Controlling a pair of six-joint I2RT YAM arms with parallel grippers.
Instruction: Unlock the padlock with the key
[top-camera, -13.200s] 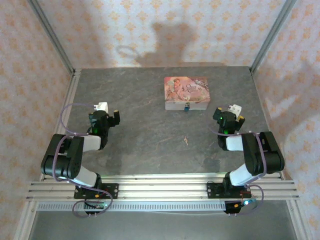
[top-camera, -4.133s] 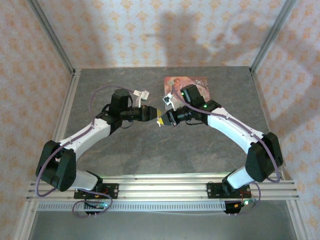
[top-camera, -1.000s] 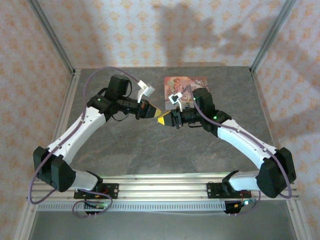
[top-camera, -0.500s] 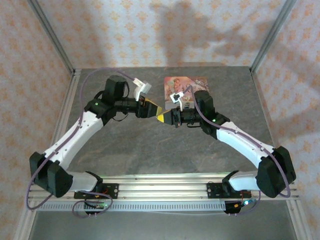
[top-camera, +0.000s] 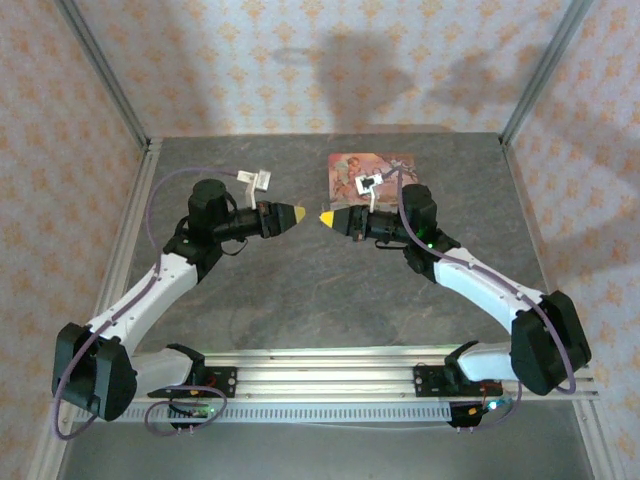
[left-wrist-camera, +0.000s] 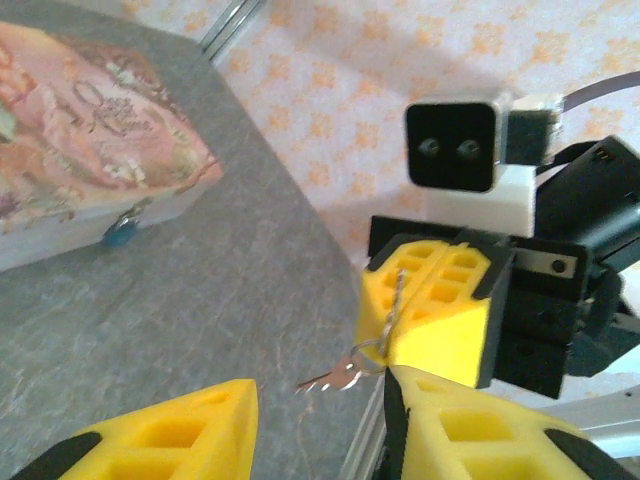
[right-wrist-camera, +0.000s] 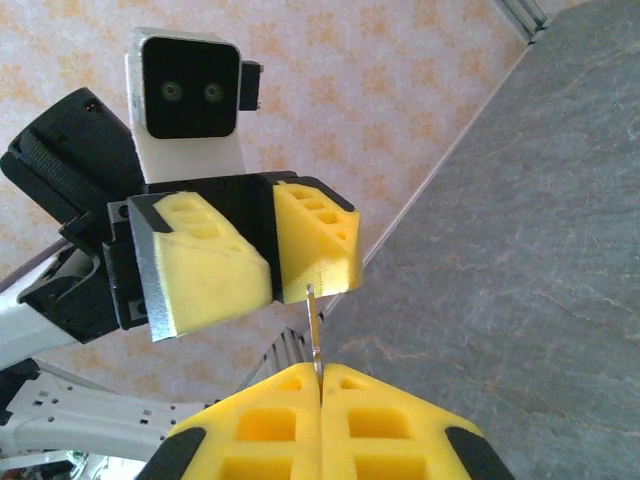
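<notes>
In the left wrist view the key (left-wrist-camera: 340, 376), small and silvery, sticks out of my right gripper (left-wrist-camera: 392, 335), which is shut on its ring end. My left gripper (left-wrist-camera: 320, 402) is open. Its yellow pads (left-wrist-camera: 160, 432) stand either side of the key's tip without touching it. From above, my left gripper (top-camera: 295, 213) and my right gripper (top-camera: 325, 217) face tip to tip with a small gap, raised above the table. The right wrist view has the key (right-wrist-camera: 315, 335) rising from my shut right gripper (right-wrist-camera: 320, 372) toward the left gripper (right-wrist-camera: 272, 270). The blue padlock (left-wrist-camera: 120, 232) hangs on the pink box (left-wrist-camera: 80, 140).
The pink box (top-camera: 350, 165) sits at the back middle of the grey table (top-camera: 300, 290), just behind my right arm. Metal frame posts (top-camera: 105, 85) stand at the back corners. An aluminium rail (top-camera: 320, 375) runs along the near edge.
My left gripper has opened and drawn back to the left, so the two tips that were touching are apart. Both grippers have risen a lot. The key stays in the right gripper.
</notes>
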